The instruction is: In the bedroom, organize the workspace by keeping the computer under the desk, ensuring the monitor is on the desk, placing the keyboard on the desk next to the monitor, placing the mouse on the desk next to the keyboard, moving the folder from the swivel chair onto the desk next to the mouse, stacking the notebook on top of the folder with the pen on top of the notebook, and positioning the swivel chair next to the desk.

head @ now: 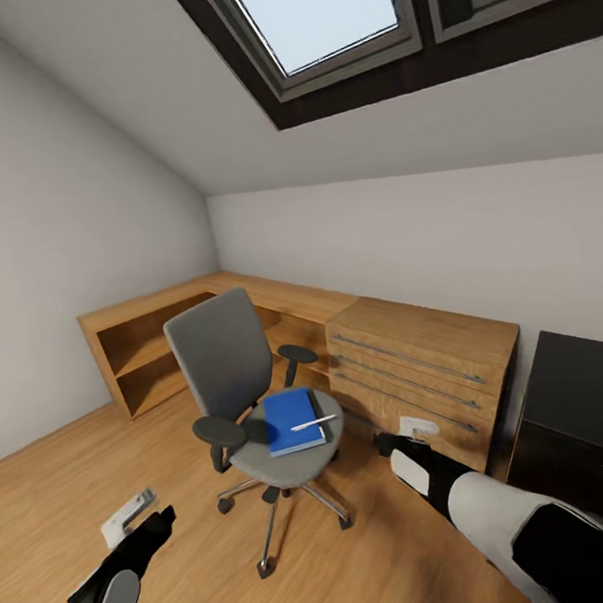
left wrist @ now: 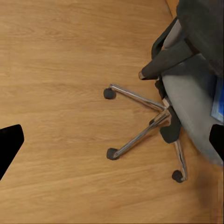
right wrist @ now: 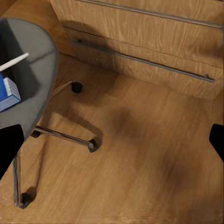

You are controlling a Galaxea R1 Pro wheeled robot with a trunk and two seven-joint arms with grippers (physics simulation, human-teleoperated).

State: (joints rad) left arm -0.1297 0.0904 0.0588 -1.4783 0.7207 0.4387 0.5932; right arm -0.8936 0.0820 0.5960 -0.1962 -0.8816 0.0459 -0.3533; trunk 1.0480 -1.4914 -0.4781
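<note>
- Both claws hang low over the wood floor (head: 184, 586): my left claw (head: 129, 518) near the chair's (head: 246, 392) wheeled base, my right claw (head: 414, 429) between the chair and the wooden dresser (head: 421, 363).
- Each wrist view has dark fingertips at opposite edges, so both claws are spread wide and hold nothing.
- On the chair's seat lies the blue folder (head: 294, 421), with the white pen (head: 313, 423) across its right edge.
- At the far right stands a black drawer unit (head: 586, 419).

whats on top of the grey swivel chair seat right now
On the grey swivel chair seat lies a flat bright blue folder with a thin white pen across it. Whether anything lies under the folder cannot be seen.
</note>
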